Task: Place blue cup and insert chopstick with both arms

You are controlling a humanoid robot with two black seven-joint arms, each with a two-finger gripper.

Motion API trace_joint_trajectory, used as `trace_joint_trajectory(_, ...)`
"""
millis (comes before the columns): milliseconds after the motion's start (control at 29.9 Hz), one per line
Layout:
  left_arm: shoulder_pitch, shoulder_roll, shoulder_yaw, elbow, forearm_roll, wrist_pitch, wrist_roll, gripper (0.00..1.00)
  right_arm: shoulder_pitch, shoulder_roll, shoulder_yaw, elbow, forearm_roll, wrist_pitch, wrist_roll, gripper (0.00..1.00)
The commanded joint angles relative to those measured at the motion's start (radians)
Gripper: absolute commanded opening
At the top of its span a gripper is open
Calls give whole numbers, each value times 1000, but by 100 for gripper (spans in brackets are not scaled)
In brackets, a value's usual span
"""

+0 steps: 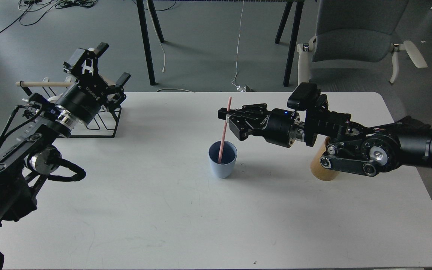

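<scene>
Chopstick (224,131) stood tip-down inside the blue cup (222,159) mid-table, my right jaws clamped near its top, left jaws apart; releasing off-centre could tip the light cup

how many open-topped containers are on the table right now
2. The blue cup stands upright near the table's middle with the pink chopstick in it. The tan wooden cylinder sits to its right, mostly hidden behind the right arm. The rack at far left may hide more.
</scene>
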Motion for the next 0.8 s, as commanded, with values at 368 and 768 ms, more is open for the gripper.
trace_joint_trajectory(368, -4, 3, -1, 0, -2, 0, 0, 99, -39, -60, 187, 40, 103, 0, 0, 94)
trace_joint_trajectory(768, -61, -32, -12, -3, -23, 0, 0, 99, -259, -157, 805, 118, 688, 0, 0, 94)
